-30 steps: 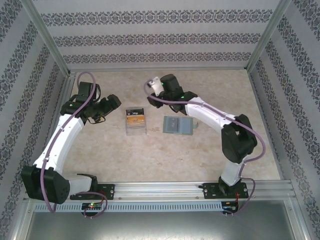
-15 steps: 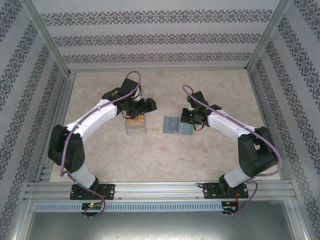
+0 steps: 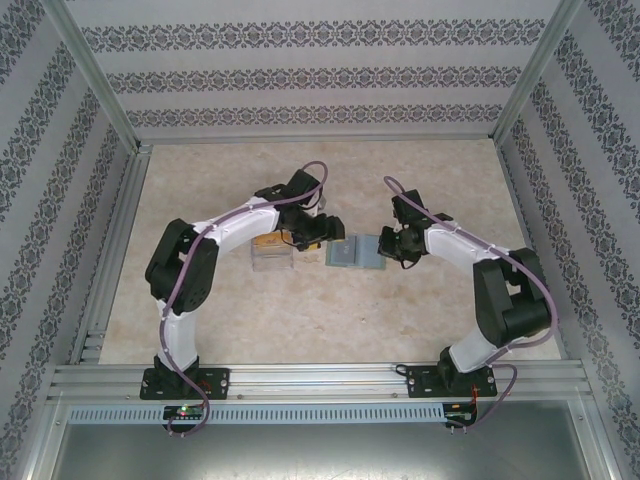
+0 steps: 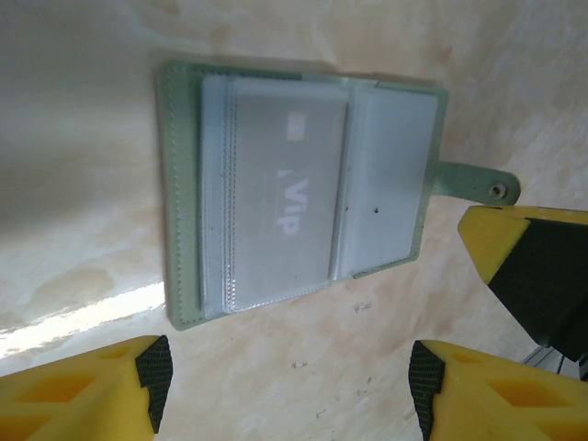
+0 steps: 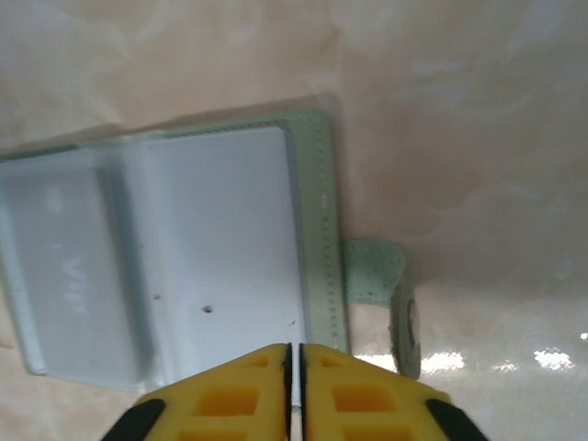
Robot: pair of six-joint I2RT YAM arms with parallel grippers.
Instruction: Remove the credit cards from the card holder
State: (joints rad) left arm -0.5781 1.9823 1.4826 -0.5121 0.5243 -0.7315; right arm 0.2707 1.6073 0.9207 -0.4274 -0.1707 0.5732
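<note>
Both arms have closed in! Half a second back the left claw point(image 3: 322, 232) hung over the clear box point(image 3: 268, 258). Now it has swung right to the left edge of the holder point(image 3: 355, 252). The right claw point(image 3: 393, 245) has come down a good way and sits at the holder's right edge. The holder itself hasn't budged. It lies spread open and flat on the table point(image 3: 200, 330), between the two claws, with the box just to its left.

From above we get the layout but little detail. The left wrist camera gives us more. The left claw is released, its fingers point(image 4: 154, 367) wide apart, with the holder lying beyond them. Through the holder's clear sleeves point(image 4: 276, 119) we read a pale card point(image 4: 287, 197) marked "VIP", tucked inside one panel. A strap point(image 4: 478, 184) with a snap sticks out from the other panel. The right claw's yellow-and-black finger pokes in just beside the strap.

Over to the right wrist camera: the right claw is clenched, its two yellow fingers pressed together with only a hairline slit between them. They sit over the holder's edge, next to the strap. We cannot tell whether they touch the holder. The "VIP" lettering shows only faintly on the far panel here.
</note>
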